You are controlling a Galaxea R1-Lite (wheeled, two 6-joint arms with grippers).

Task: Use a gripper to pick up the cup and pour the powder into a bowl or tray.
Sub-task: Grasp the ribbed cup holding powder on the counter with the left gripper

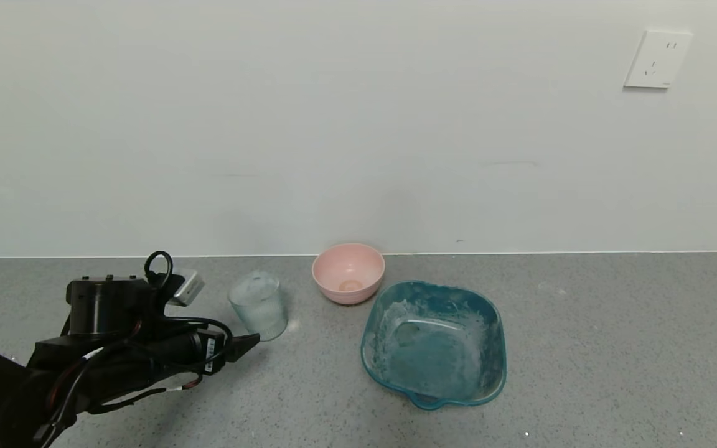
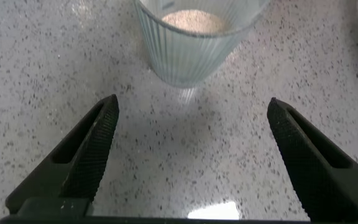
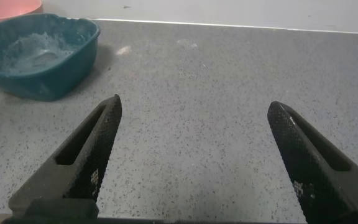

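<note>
The clear ribbed cup (image 1: pixel 259 305) stands upright on the grey counter, dusted white, left of the pink bowl (image 1: pixel 348 272). In the left wrist view the cup (image 2: pixel 191 43) holds pale powder (image 2: pixel 193 22) and stands just beyond the fingertips. My left gripper (image 1: pixel 243 344) is open and empty, low over the counter, just short of the cup on its near-left side. It also shows in the left wrist view (image 2: pixel 191 109). My right gripper (image 3: pixel 192 107) is open and empty over bare counter; it is out of the head view.
A translucent teal tray (image 1: pixel 434 342) with a spout and white powder residue sits right of the bowl, near the cup's right side. It shows in the right wrist view (image 3: pixel 39 53). A wall runs along the counter's back edge.
</note>
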